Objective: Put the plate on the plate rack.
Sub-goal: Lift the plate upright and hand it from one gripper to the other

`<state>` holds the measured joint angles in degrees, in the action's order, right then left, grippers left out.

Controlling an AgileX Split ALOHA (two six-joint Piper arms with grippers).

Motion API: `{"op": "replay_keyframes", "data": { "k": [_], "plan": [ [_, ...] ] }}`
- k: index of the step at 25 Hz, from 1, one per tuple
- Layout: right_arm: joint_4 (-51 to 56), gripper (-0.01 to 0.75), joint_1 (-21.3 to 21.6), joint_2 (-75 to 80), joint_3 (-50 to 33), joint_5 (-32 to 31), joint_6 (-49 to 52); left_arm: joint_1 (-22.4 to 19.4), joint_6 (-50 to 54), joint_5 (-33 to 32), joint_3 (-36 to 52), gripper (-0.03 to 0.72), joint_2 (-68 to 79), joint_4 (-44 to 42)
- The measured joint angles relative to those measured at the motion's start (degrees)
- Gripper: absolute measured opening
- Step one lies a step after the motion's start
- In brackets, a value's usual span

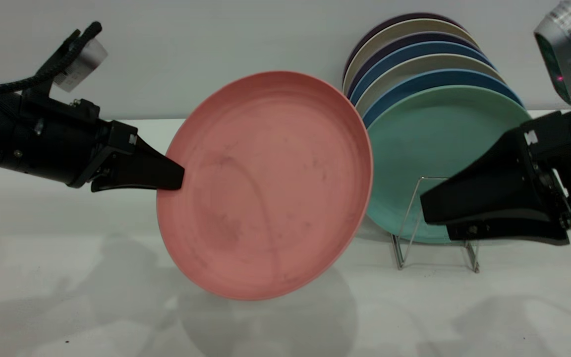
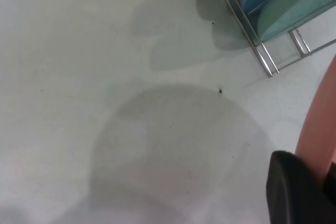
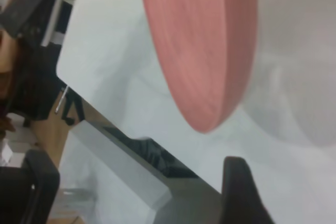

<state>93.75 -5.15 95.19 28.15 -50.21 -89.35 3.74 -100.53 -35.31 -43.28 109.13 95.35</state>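
Clamped on the plate's (image 1: 265, 186) rim at its left edge, the left gripper (image 1: 169, 173) holds the salmon-pink disc up off the white table (image 1: 67, 297), tilted with its smudged face toward the exterior camera and its lower edge hanging above its own shadow. Just to the plate's right stands the plate rack (image 1: 409, 233), a thin silver wire frame near the table's back edge, the pink rim overlapping the teal-green plate (image 1: 434, 144) that sits foremost in it. Behind the teal one a row of blue and beige plates (image 1: 414, 59) leans in the same rack. Right gripper (image 3: 142, 192) hovers in front of the rack with its fingers spread apart, gripping nothing.
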Motion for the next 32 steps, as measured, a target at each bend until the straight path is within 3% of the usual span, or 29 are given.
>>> {"op": "replay_keyframes", "data": {
  "k": [9, 25, 32],
  "plan": [
    [4.16, 0.455, 0.00, 0.00, 0.00, -0.39, -3.97, 0.83, 0.18, -2.13, 0.04, 0.012, -0.06, 1.12],
    [5.93, 0.455, 0.00, 0.00, 0.00, -1.78, -5.50, 10.99, 0.60, 1.12, 0.04, 0.012, -0.18, 4.72],
    [6.03, 0.423, 0.00, 0.00, 0.00, -1.92, -5.53, 12.59, 0.71, -4.99, 0.04, 0.014, -0.18, 4.72]
  ]
}}
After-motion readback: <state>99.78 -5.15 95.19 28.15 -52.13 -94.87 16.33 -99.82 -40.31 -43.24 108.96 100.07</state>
